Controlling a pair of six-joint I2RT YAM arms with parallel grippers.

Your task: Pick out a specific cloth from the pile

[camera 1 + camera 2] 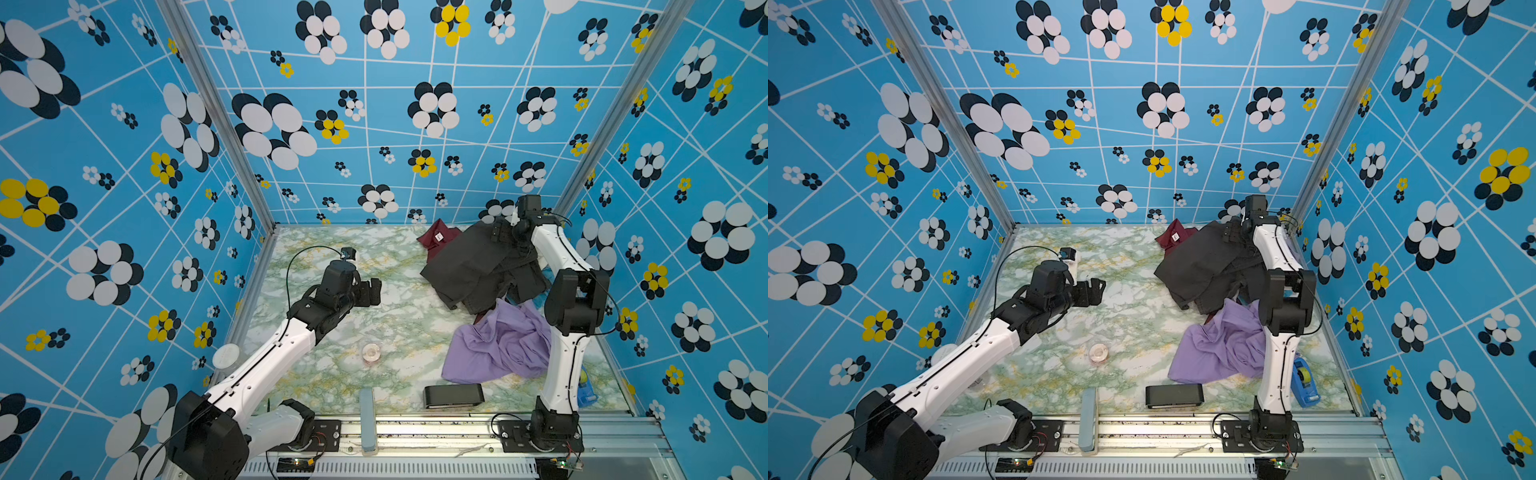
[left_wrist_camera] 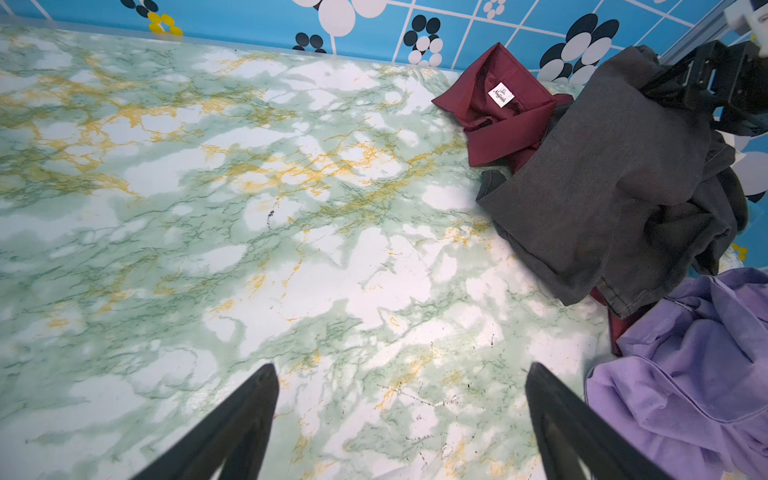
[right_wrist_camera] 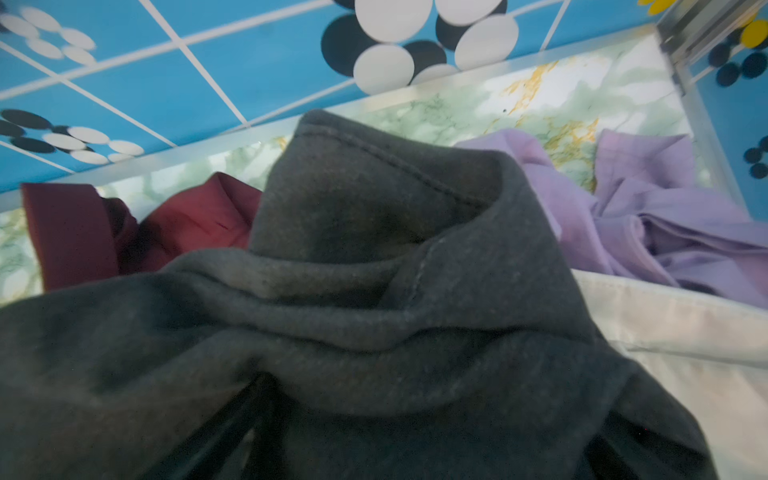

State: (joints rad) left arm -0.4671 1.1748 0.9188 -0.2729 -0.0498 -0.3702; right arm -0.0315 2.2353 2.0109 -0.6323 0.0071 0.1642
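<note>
Nearest, the left arm reaches low, its left gripper (image 2: pixel 402 365) spread apart, well left of the pile (image 1: pixel 498 299). Beyond, the right arm bends over the pile's far edge; the black cloth (image 1: pixel 469 266) atop the pile lies between the right gripper's open jaws.

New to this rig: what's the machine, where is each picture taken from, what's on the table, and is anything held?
Two robot arms stand at a table. Two pictures look down from overhead; the other two come from a camera on each arm's wrist. At the right, a heap of clothes: a dark grey cloth on top, a maroon shirt behind, a purple garment in front. A black box lies near the front edge. The left tool hangs open, holding nothing. The right tool is at the dark grey cloth's far end; cloth lies between its open jaws, not yet gripped.
</note>
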